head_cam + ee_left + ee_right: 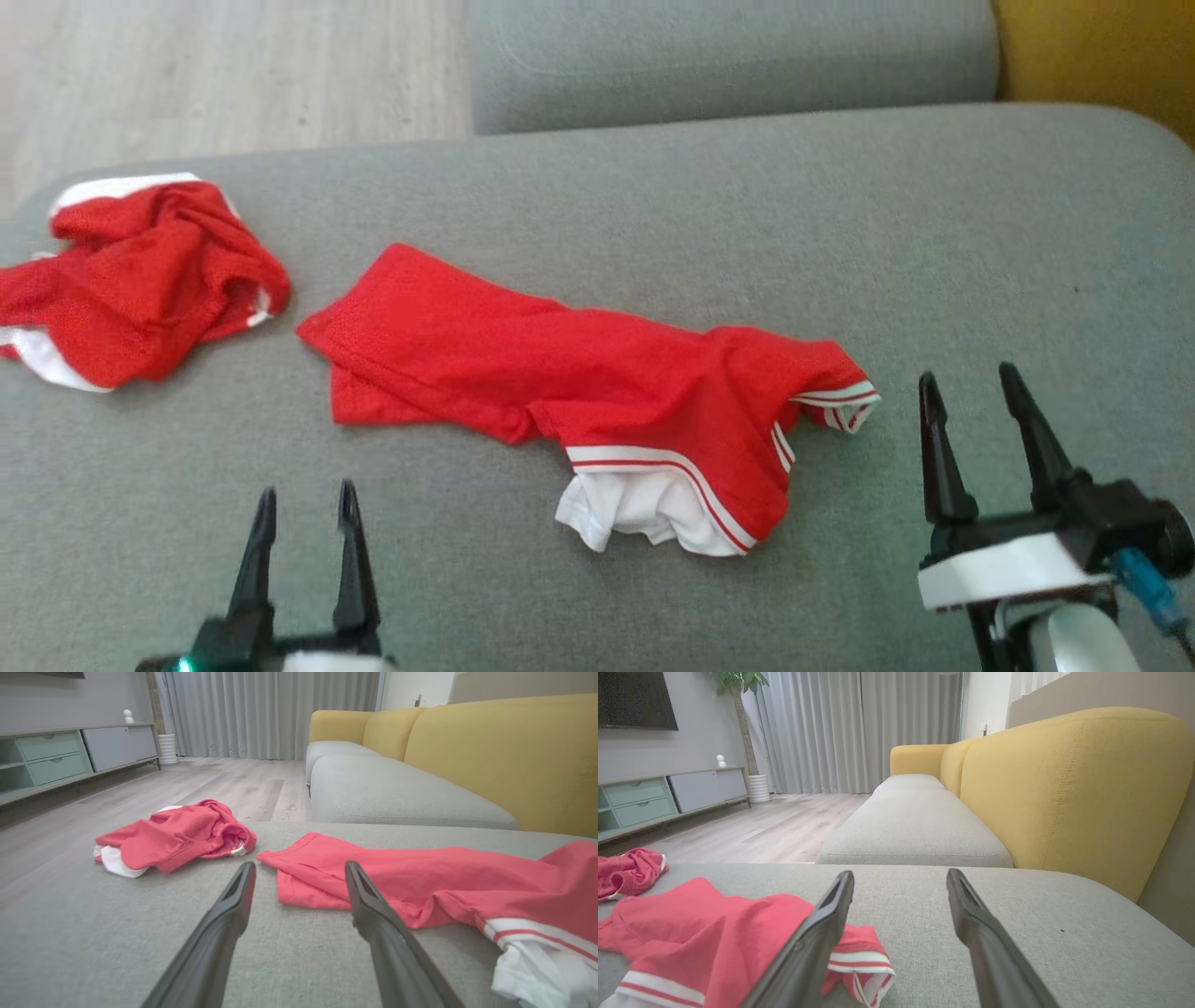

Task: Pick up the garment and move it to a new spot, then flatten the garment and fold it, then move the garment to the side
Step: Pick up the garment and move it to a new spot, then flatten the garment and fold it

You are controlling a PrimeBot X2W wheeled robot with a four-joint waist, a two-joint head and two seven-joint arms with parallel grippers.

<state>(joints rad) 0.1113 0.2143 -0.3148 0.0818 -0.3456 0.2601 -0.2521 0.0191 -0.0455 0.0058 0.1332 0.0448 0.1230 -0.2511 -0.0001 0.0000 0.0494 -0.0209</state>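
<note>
Crosswise, red garment (pixel 560 373) long axis left–right, striped end toward right tool (pixel 967 371), left tool (pixel 308 487) — both spread, empty.

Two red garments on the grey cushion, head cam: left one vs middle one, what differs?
Pose: the left garment is bunched into a crumpled heap, while the middle garment lies stretched out long and fairly flat.
Footprint: the left garment covers less of the grey cushion than the middle garment.
Place: the left garment sits at the cushion's edge, the middle garment near its centre.
Shared: both are red with white trim.
</note>
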